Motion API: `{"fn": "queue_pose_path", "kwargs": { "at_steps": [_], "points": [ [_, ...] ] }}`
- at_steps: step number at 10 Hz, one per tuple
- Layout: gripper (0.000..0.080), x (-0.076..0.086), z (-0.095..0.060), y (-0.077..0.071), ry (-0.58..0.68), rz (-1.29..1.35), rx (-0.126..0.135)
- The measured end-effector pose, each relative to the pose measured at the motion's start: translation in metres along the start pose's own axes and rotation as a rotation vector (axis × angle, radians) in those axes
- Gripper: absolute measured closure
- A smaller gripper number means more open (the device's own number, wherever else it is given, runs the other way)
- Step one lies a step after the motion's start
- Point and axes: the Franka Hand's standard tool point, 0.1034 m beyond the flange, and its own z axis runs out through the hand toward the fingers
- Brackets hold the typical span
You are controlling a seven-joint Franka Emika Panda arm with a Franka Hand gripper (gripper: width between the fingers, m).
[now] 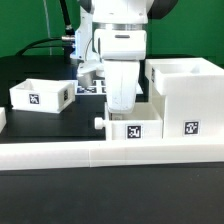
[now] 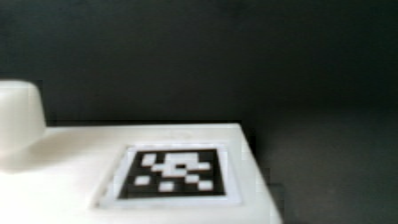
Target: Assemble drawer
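The large cube-like housing (image 1: 185,95) stands at the exterior view's right, with a tag on its front. One small knobbed tray (image 1: 133,128) sits against its left side, its knob (image 1: 98,122) pointing to the exterior view's left. My gripper (image 1: 122,108) reaches down into or onto this tray, and its fingertips are hidden behind the tray wall. The wrist view shows a white tagged face (image 2: 178,172) and a white knob (image 2: 15,120), but no fingers. The second small tray (image 1: 40,95) lies apart at the exterior view's left.
The long low white border rail (image 1: 100,152) runs along the front, just before the tray and housing. The marker board (image 1: 88,88) lies behind the arm. The black table (image 1: 40,125) shows between the left tray and the rail.
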Motion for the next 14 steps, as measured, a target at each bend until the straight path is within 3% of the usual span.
{"fn": "queue_pose_path", "kwargs": {
  "at_steps": [14],
  "points": [
    [0.0757, -0.0008, 0.0004, -0.0002, -0.003, -0.021, -0.006]
  ]
}}
